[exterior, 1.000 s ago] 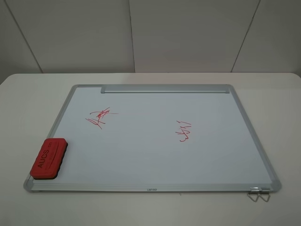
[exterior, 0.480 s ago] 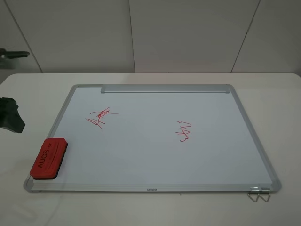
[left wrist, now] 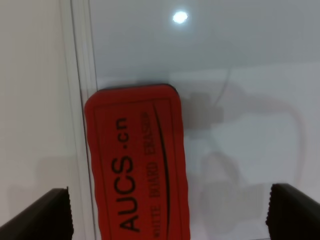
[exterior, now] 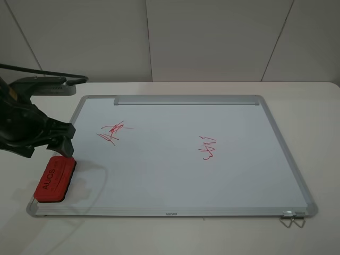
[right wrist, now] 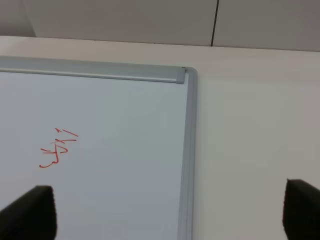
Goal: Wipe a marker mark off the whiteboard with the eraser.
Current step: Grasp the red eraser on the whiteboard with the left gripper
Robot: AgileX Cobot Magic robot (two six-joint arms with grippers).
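The whiteboard [exterior: 175,175] lies flat on the table, its silver tray strip [exterior: 187,100] along the far edge. The marker mark [exterior: 113,132], a wide red scribble, is on its left part. The red eraser [exterior: 54,179] rests on the near left corner, lettering up. My left gripper [exterior: 59,146] hovers just above the eraser's far end. In the left wrist view it [left wrist: 170,215] is open wide, with the eraser [left wrist: 137,165] below and between its fingertips [left wrist: 50,215], apart from them. My right gripper [right wrist: 165,212] is open, facing the board's far right corner from a distance, and holds nothing.
A taller looping red squiggle [exterior: 207,149] is on the board's right half, also visible in the right wrist view as the squiggle [right wrist: 57,148]. Wire clips [exterior: 292,218] hang off the near right corner. A white wall stands behind the table [exterior: 297,90].
My left arm has come in from the left edge and now hangs over the eraser's far end. The eraser and the marks are as before.
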